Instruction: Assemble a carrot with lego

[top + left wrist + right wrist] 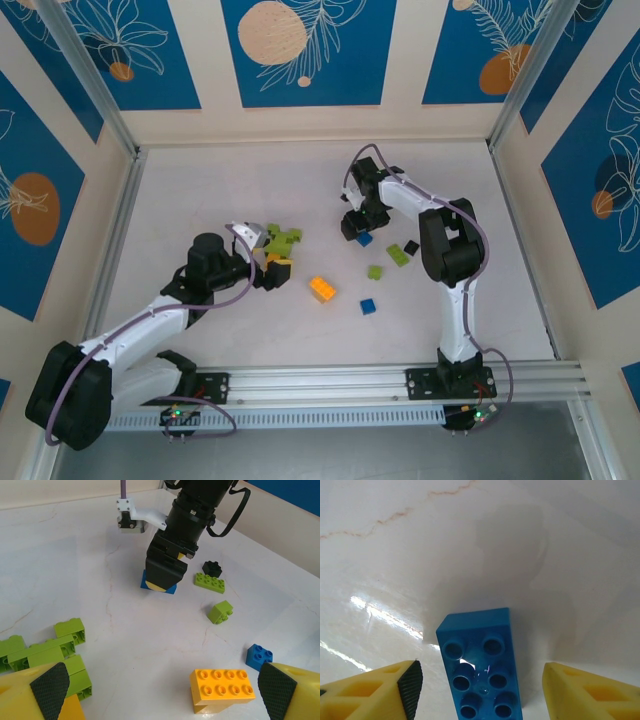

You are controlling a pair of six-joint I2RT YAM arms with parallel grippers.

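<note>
From above, your right arm [440,240] hangs over a blue lego brick [364,239] on the tabletop [250,330]. Left wrist: left fingers [50,682] spread wide, orange lego brick [221,686] between. Right wrist: right fingers [395,690] released, flanking the blue lego brick [482,670], untouched

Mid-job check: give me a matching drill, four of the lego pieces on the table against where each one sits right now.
Things:
1. long blue studded plastic brick
2. orange eight-stud plastic brick
3. tiny black plastic piece
4. small blue plastic brick

Places:
a. right next to the long lime green brick
b. lying apart, a little to the right of the orange brick
c. between the fingers of the open right gripper, gaps on both sides
d. just ahead of the open left gripper

Pairs: 1-c, 2-d, 3-a, 4-b
</note>
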